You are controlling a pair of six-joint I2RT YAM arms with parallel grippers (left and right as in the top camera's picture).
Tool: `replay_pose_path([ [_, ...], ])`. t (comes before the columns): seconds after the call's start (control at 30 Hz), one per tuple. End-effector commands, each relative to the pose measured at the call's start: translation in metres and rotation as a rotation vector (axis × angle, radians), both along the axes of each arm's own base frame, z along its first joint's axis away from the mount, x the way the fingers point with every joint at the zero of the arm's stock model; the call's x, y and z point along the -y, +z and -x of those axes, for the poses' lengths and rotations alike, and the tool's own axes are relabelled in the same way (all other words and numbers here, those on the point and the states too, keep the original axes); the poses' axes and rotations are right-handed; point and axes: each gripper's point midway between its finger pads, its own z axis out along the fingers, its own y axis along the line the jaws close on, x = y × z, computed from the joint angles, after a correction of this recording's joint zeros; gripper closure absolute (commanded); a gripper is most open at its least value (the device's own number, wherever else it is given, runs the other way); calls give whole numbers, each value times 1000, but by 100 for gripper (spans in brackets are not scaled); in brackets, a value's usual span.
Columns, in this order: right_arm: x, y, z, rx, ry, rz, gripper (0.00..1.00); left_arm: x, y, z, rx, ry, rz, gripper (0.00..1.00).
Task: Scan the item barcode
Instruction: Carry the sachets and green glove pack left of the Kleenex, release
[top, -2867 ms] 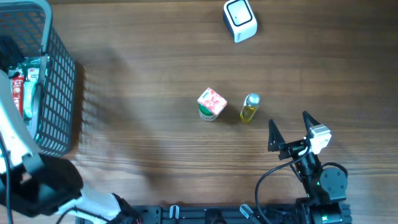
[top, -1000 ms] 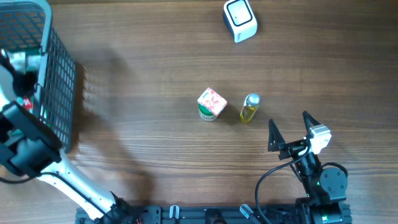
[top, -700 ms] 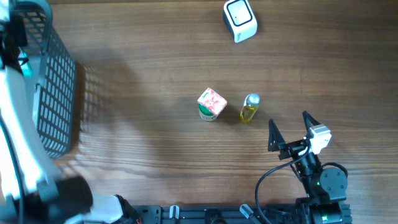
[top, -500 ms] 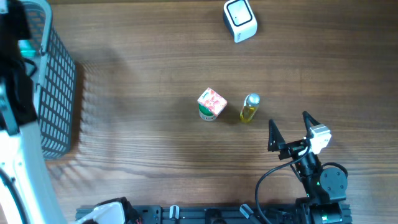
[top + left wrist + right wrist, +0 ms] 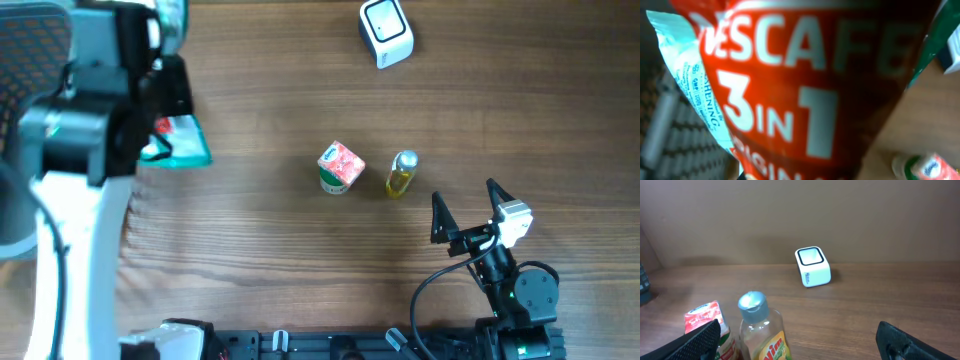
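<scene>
While right fingers [image 5: 440, 214] stand apart, left fingers [image 5: 170, 100] clamp a red "NESCAFE 3 IN 1" sachet [image 5: 805, 90].

Left arm extended and raised; left gripper [image 5: 166, 112] clamped on a sachet [image 5: 180, 143] protruding beyond its fingertips. Right arm folded; right gripper [image 5: 465, 199] jaws spread wide.

Scanner [image 5: 386, 32] in overhead and right-wrist views
</scene>
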Motion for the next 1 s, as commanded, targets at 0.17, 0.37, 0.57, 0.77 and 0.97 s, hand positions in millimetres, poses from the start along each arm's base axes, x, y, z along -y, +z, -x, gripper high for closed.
replay_pose_path([
  [0.17,2,1,0,4,-10,-2,0,40,-93,-22,-302,5,53,96],
  [0.37,2,1,0,4,-10,-2,0,50,-150,-28,-428,13,29,96],
  [0.57,2,1,0,4,-10,-2,0,51,-210,-29,-456,3,16,96],
  [0.77,2,1,0,4,-10,-2,0,52,-275,-21,-454,-28,5,96],
  [0.97,2,1,0,4,-10,-2,0,51,-317,-8,-436,-35,8,95],
])
